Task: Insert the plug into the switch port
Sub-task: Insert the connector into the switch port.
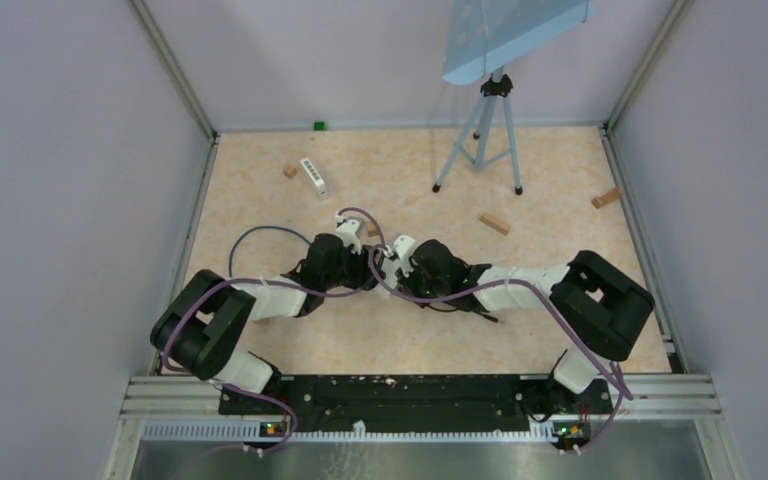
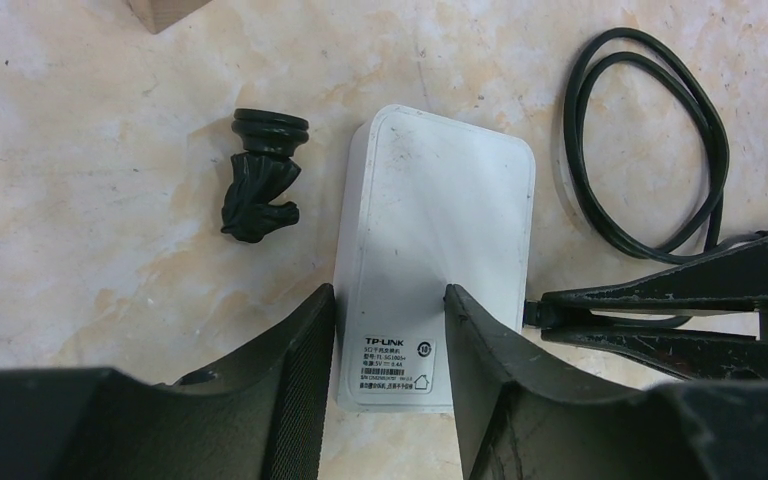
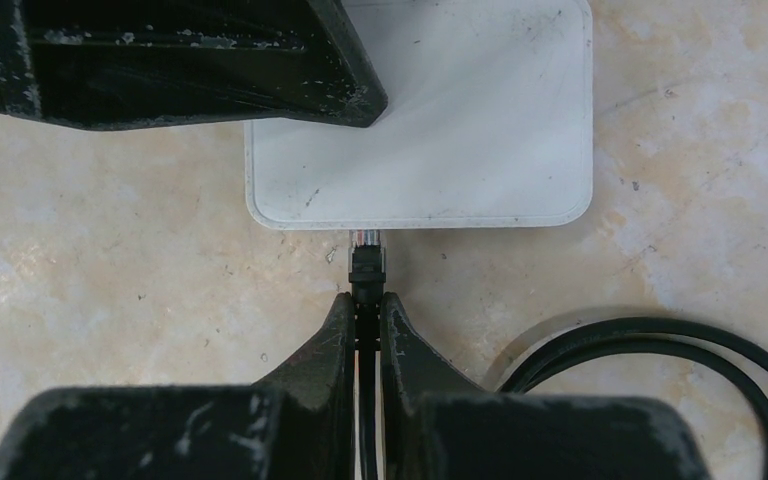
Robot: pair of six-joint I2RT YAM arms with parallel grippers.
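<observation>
Right gripper point(image 3: 365, 315) pinching plug point(image 3: 366, 258), plug lying lengthwise toward switch point(image 3: 440, 130) edge, tip touching it, left gripper point(image 2: 390, 300) straddling switch.

Matt white plastic switch point(image 3: 430, 120), scuffed

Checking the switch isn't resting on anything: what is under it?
Only bare table shows around the white switch; the cable and black bundle lie beside it. Directly beneath is hidden by its body.

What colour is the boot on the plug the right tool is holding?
Black, with a clear tip, on the plug pinched in the right tool. It shows best in the right wrist view.
</observation>
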